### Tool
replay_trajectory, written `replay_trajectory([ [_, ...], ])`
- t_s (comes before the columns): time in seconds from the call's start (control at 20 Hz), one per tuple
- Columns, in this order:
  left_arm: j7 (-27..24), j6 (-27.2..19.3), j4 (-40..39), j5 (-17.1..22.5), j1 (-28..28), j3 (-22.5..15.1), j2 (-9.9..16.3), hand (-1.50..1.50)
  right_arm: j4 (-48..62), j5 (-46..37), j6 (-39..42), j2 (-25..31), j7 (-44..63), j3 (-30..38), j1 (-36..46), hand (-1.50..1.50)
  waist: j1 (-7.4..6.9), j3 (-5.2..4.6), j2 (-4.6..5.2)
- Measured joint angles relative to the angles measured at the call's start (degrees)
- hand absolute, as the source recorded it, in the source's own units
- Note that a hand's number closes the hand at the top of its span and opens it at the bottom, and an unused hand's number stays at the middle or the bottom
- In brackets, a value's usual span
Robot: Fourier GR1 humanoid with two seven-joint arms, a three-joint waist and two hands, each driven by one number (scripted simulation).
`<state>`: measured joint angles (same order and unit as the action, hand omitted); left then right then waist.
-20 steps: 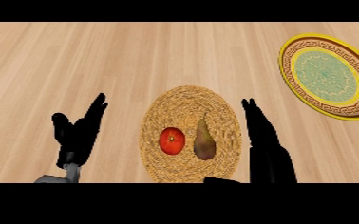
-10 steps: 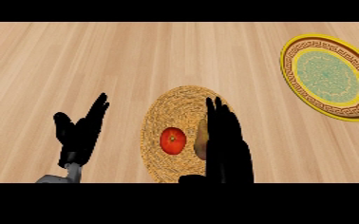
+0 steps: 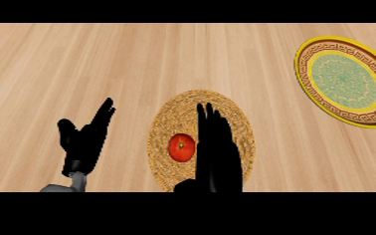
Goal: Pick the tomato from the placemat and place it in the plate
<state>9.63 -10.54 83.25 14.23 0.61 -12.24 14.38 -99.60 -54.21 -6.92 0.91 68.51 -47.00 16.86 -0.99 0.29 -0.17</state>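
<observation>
One second on, right hand [image 3: 215, 149] has slid left onto the placemat [image 3: 167, 117], fingers straight, hiding the brown item, just at 3 o'clock of tomato [image 3: 181, 147]. Tomato unmoved left of mat centre, grasp looks imminent; plate [image 3: 312, 87] waits at 2 o'clock, left hand [image 3: 84, 139] rests open at 9.

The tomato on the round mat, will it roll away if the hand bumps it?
Probably a little. The tomato looks round and smooth, so a nudge from the right hand beside it could roll it. The woven placemat looks rough, which may slow it. Its glossy skin might be slippery.
</observation>
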Motion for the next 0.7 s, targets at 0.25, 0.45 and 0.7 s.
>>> replay_trajectory([
  [0.25,0.21,1.05,-0.4,0.21,0.19,0.58,0.15,0.0,4.38,1.26,-1.64,0.09,0.73,-0.5,3.32,-1.5,0.04,0.0,-0.03],
  [0.45,1.19,0.51,-0.06,-0.15,0.39,0.63,-0.33,0.0,6.74,1.15,-1.88,0.12,0.94,-0.03,3.36,-1.5,0.35,0.0,-0.08],
  [0.7,0.64,0.7,0.16,-0.56,-0.14,0.87,-0.66,0.0,10.27,1.86,-2.82,0.15,0.91,0.1,4.23,-1.5,0.22,0.02,-0.07],
])
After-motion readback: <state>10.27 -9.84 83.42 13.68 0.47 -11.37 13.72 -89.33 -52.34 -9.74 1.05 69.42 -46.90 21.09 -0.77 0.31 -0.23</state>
